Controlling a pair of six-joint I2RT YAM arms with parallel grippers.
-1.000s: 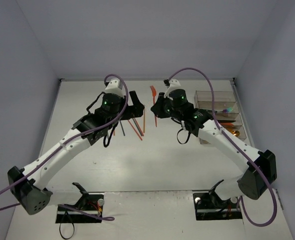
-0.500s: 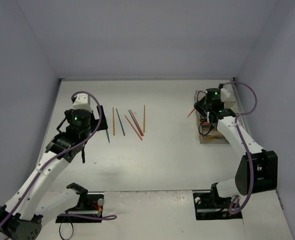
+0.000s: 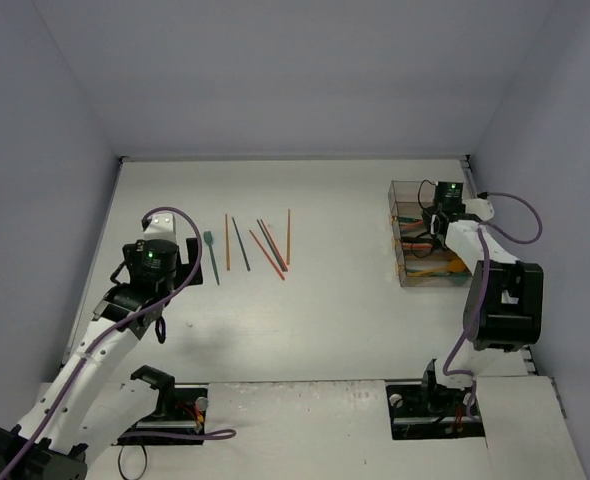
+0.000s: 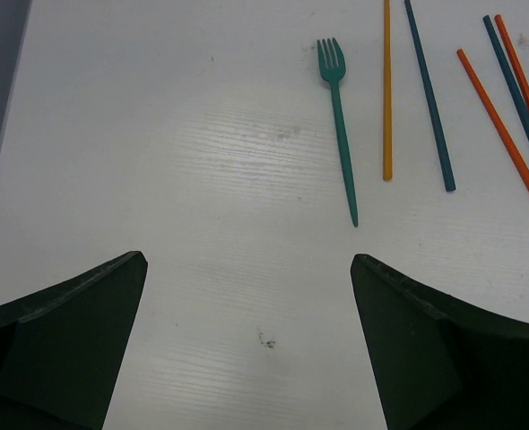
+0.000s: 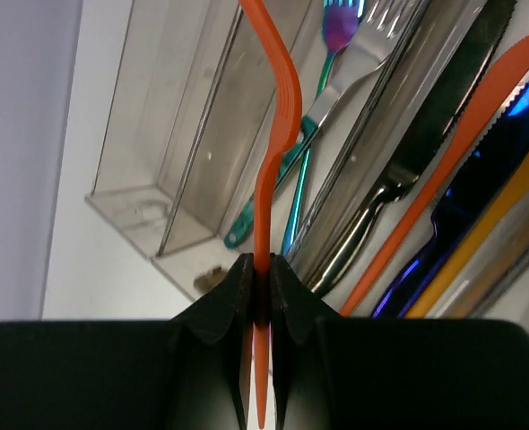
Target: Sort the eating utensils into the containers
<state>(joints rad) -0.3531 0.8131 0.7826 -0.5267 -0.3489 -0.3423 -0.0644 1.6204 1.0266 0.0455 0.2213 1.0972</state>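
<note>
Right wrist view: my right pincer (image 5: 257, 291) is clamped on the handle of an orange fork (image 5: 281, 107), held over the clear bins (image 5: 148, 143), which hold other forks and knives (image 5: 372, 54). Left wrist view: my left pincer (image 4: 249, 269) hangs with its fingers wide apart over the table (image 4: 184, 161), near a teal fork (image 4: 341, 134) lying beside loose chopsticks (image 4: 387, 90).
</note>
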